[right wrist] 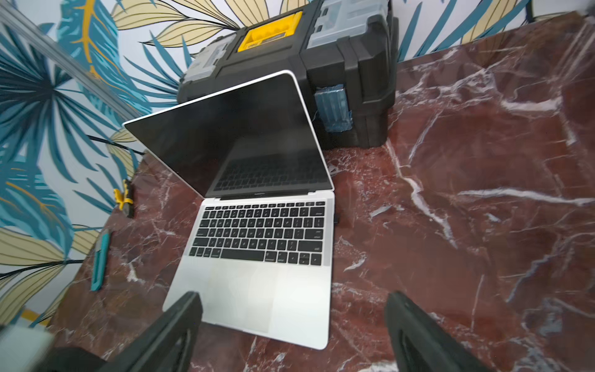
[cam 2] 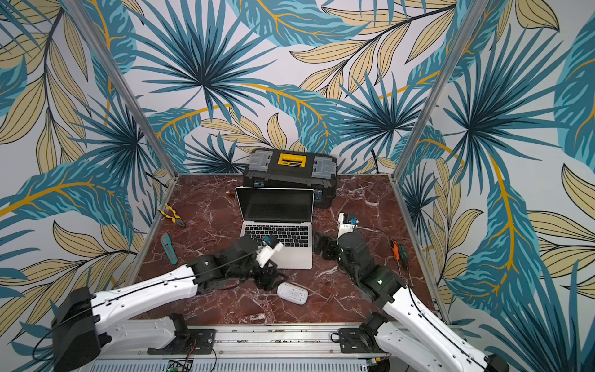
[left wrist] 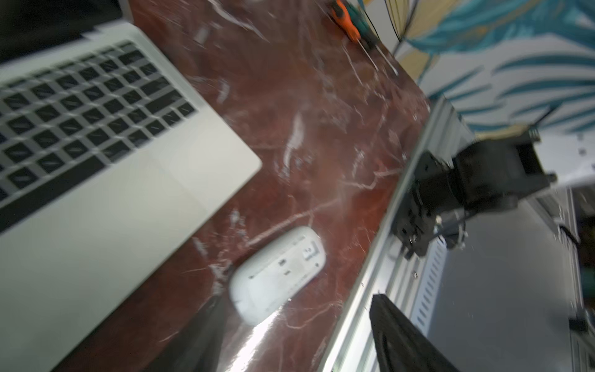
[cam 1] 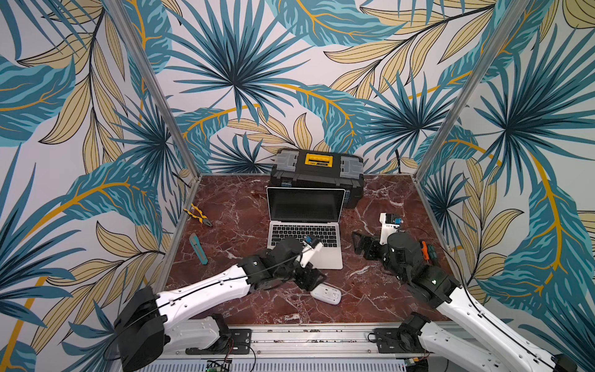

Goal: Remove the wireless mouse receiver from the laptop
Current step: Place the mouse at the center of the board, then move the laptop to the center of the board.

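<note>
1. The laptop sits open in the middle of the red marble table. Its screen is dark and it faces the arms, with its lid backing onto the black toolbox.
2. In the right wrist view a small black stub, the receiver by the look of it, sticks out of the laptop's right edge beside the keyboard. It is too small to make out in the top views.
3. A white mouse lies belly-up on the table, just in front of the laptop's front edge.
4. The left gripper hangs low at the laptop's front edge, right by the mouse. The left wrist view is blurred, but its two dark fingers stand apart with nothing pinched between them.
5. The right gripper is off the laptop's right side, apart from it. Its jaws are spread wide and empty, pointing across the palm rest.
6. Yellow-handled pliers and a teal utility knife lie along the left edge of the table.
7. Screwdrivers lie at the right edge, partly behind the right arm.
</note>
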Robot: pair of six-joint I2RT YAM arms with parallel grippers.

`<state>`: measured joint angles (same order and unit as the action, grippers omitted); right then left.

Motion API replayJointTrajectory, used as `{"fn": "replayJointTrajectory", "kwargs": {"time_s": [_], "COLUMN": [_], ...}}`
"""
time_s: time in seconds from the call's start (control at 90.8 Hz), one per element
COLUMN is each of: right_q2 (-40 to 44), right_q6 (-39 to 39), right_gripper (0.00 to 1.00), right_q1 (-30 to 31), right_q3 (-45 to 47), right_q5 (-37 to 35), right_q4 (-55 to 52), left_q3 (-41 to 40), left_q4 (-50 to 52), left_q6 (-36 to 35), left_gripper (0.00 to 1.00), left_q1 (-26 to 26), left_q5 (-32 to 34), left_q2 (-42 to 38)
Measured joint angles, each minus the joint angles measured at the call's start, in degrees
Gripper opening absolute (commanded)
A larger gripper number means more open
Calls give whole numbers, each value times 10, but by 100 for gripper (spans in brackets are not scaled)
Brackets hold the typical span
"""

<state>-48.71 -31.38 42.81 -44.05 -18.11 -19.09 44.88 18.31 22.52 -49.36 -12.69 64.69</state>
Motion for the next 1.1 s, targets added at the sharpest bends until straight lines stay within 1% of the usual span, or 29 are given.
{"fn": "replayJointTrajectory", "kwargs": {"time_s": [0.077, 0.143, 0.286, 0.374, 0.485, 0.661, 0.804, 1.101], "right_q2": [-63, -115, -210, -252, -284, -348, -387, -409], "right_q6": [17, 26, 31, 26, 7, -31, -58, -97], "right_gripper": [94, 94, 92, 92, 90, 87, 85, 82], "right_q1": [-32, -53, -70, -70, -70, -70, -70, -64], "right_q3": [-27, -34, -34, -33, -25, -9, 5, 22], "right_q5": [0, 6, 55, 93, 130, 174, 209, 252], "right_q4": [2, 8, 14, 23, 50, 91, 120, 170], "left_q3": [0, 1, -6, -16, -18, -18, -18, -17], "left_q4": [31, 56, 80, 81, 77, 69, 64, 55], "left_q6": [23, 36, 57, 65, 65, 63, 58, 45], "left_gripper": [71, 72, 72, 72, 72, 71, 71, 69], "left_q1": [60, 114, 230, 272, 290, 299, 303, 304], "left_q5": [45, 72, 86, 86, 76, 59, 54, 52], "left_q2": [-41, -47, -7, 25, 68, 134, 151, 184]}}
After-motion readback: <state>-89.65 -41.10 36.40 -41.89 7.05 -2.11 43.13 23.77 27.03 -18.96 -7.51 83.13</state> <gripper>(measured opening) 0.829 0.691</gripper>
